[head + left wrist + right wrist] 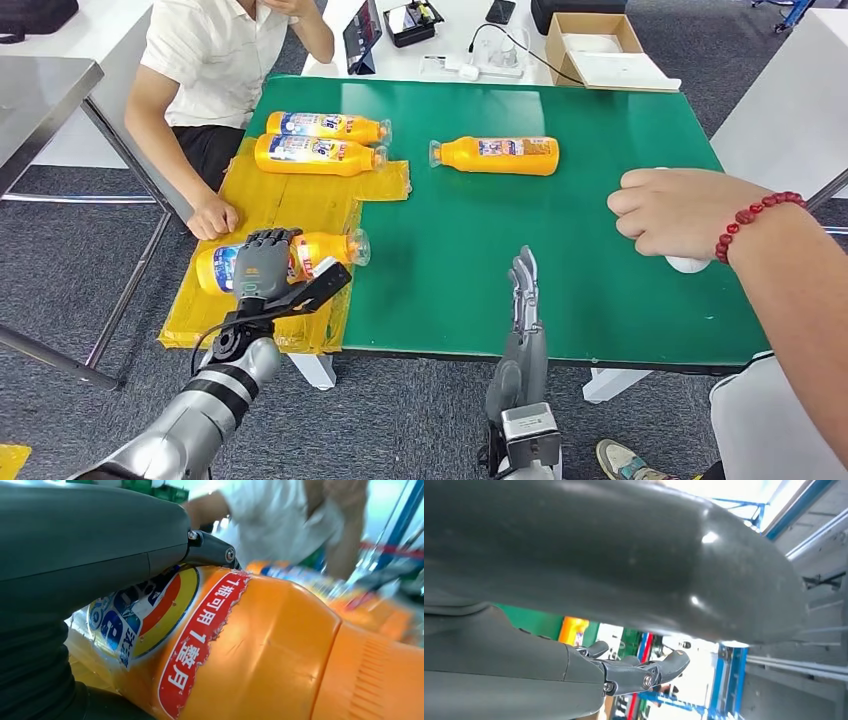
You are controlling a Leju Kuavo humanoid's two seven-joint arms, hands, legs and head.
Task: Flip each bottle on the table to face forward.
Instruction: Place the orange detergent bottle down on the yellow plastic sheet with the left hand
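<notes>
My left hand (266, 266) wraps the orange plastic detergent bottle (325, 250) held in the air at lower left above yellow tape. It looks smooth, slippery, fairly heavy; mid-body over the label grips best. My right hand (524, 290) hovers, fingers straight, empty.

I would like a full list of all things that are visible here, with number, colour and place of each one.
Orange plastic bottles: four, three lying; two on the yellow sheet's far part, one on bare green, one held up in the left hand.
Yellow taped sheet: one, table's left part.
Green table: one, centre.
Cardboard box: one, brown, white table behind.
Black tablet: one, behind.
Seated person: one, white shirt, left.
Person's hand with red bead bracelet: one, right.
Left hand: grey, grips the near bottle.
Right hand: grey, fingers extended, table's near edge.
</notes>
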